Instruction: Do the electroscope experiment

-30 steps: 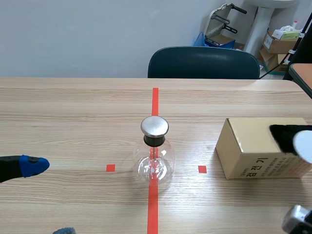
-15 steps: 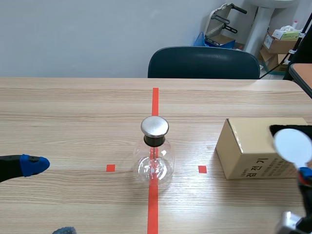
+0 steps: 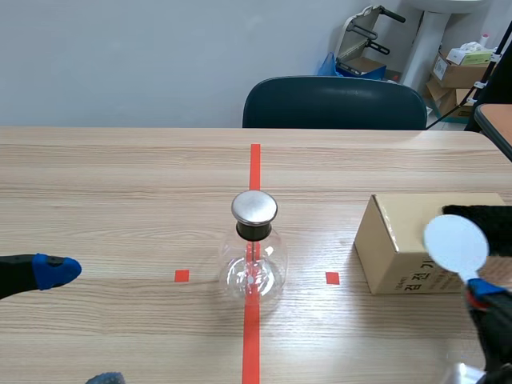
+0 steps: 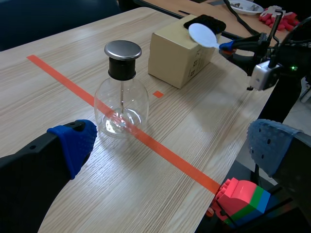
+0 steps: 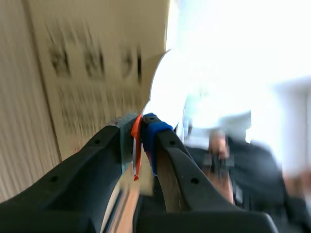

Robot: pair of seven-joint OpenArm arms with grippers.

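The electroscope, a clear glass flask (image 3: pixel 254 268) with a round metal cap (image 3: pixel 254 208), stands on the red tape line at the table's middle. At the right, my right gripper (image 3: pixel 482 293) is shut on the handle of a white disc paddle (image 3: pixel 455 244), holding it upright in front of the cardboard box (image 3: pixel 396 240). The right wrist view has the disc (image 5: pixel 167 87) rising from the right gripper (image 5: pixel 142 133), the box (image 5: pixel 97 63) behind it. My left gripper (image 4: pixel 175 145) is open and empty, the flask (image 4: pixel 121 104) ahead of it.
A black fuzzy cloth (image 3: pixel 480 218) lies on top of the box. A dark chair (image 3: pixel 334 104) stands behind the table's far edge. Coloured toy blocks (image 4: pixel 240 199) sit below the table's near edge by my left gripper. Bare wood surrounds the flask.
My right gripper has carried the white disc leftward, from the picture's right edge toward the flask, and has come up into view. The left arm and flask stay put.
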